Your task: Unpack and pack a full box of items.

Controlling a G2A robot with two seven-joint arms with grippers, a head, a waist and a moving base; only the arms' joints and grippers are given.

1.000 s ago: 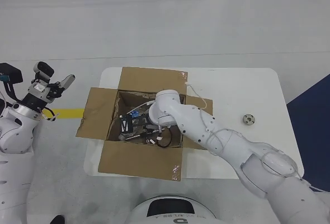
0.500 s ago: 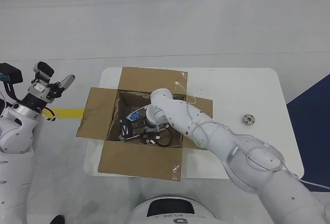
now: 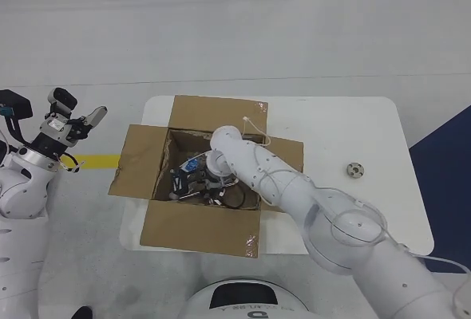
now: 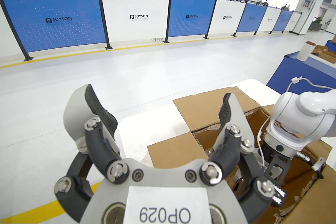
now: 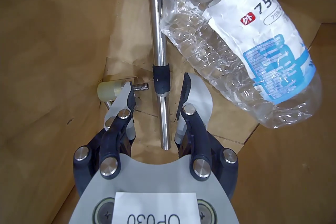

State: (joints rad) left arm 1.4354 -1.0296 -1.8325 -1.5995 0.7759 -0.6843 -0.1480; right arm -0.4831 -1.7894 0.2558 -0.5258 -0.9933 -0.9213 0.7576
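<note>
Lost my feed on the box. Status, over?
Right gripper open, astride the metal rod inside the box. Left gripper open, clear of the table. Bottle lies over the rod's far end.

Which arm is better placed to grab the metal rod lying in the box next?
Right. The right gripper is down inside the cardboard box, open, its fingers either side of the metal rod. The left gripper is open too, but sits outside the box, beyond the edge of the table.

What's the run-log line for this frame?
right claw: open, astride metal rod in box | left claw: open, clear of table | bottle: lying beside rod
</note>
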